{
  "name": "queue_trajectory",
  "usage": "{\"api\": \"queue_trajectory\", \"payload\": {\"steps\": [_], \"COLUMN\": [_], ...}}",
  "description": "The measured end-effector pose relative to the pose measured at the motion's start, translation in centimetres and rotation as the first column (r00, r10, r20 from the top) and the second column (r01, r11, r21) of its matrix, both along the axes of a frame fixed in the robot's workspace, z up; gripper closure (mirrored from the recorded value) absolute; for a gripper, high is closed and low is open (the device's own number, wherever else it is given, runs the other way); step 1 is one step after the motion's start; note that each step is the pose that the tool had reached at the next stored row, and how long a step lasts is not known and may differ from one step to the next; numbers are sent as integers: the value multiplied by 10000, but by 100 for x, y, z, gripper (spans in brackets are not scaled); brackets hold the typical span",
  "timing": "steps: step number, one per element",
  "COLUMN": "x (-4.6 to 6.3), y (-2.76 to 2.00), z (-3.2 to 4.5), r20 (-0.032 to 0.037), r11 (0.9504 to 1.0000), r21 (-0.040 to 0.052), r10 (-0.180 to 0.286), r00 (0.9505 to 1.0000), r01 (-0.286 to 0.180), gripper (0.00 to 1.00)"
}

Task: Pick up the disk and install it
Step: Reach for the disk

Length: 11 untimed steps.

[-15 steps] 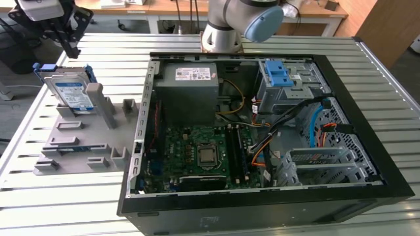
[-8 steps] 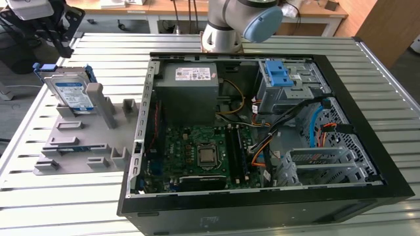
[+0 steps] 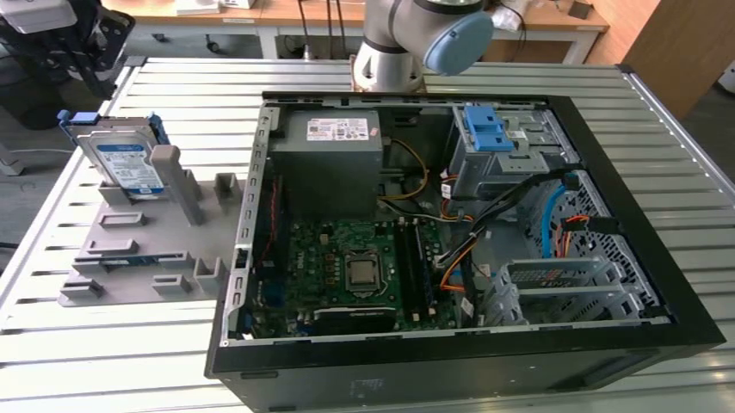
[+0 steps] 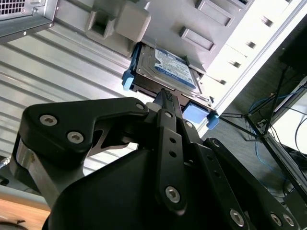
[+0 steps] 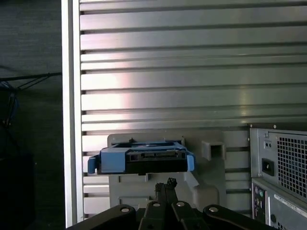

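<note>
On the exterior view's left, the disk (image 3: 124,157) stands on a grey holder (image 3: 138,249) that lies on the slatted metal table (image 3: 115,361), just beside the open computer case (image 3: 460,215). The disk is not flat. It leans back at a tilt, with its white-and-blue label facing up and toward the camera. Its long axis runs from the low end seated in the holder up to the raised far end, where the blue carrier frame shows. One long edge rests against an upright grey post of the holder.

In the first wrist view the disk (image 5: 143,160) is seen end-on, with its dark narrow end and the blue frame's two side tabs turned toward the camera. In the second wrist view its label (image 4: 168,69) faces outward, and blue corners show at either side.

The arm's grey column (image 3: 391,52), with its blue-capped joint, rises behind the case at the far edge of the table. The gripper (image 5: 165,184) points straight at the disk's narrow end and is apart from it — touching nothing. Its fingertips (image 4: 165,96) look pressed together in both wrist views, with nothing between them. The drive bay inside the case — toward the exterior view's right — holds only cables and brackets.
</note>
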State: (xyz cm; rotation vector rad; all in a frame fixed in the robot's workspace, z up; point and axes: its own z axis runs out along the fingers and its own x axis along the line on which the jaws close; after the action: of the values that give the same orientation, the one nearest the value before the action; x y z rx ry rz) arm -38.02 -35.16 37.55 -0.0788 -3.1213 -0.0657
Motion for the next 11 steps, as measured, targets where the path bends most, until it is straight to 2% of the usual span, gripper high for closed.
{"api": "queue_trajectory", "payload": {"steps": [11], "x": [-181], "y": [58], "z": [-11], "r20": [-1], "r11": [10000], "r21": [-1], "r10": [0], "r00": [10000], "r01": [0], "gripper": [89]}}
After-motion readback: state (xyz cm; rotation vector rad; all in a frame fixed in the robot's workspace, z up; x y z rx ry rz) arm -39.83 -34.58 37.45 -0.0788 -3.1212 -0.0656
